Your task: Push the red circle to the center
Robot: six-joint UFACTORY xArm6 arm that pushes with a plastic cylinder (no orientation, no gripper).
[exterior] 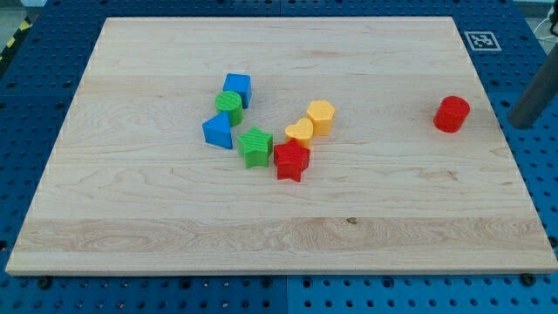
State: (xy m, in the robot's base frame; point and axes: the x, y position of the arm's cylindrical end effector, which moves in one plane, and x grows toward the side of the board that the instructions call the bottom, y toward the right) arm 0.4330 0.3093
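Observation:
The red circle (452, 114) stands alone on the wooden board (279, 218), at the view's right and a little above mid-height. My rod enters from the view's right edge, and my tip (520, 123) sits just off the board's right edge, to the right of the red circle and apart from it. The other blocks lie in a cluster left of the board's middle, well away from the red circle.
The cluster holds a blue cube (236, 89), a green circle (229, 106), a blue triangle (218, 131), a green star (255, 146), a red star (291, 161), a yellow heart (300, 133) and a yellow hexagon (321, 116). A tag marker (481, 40) lies beyond the top right corner.

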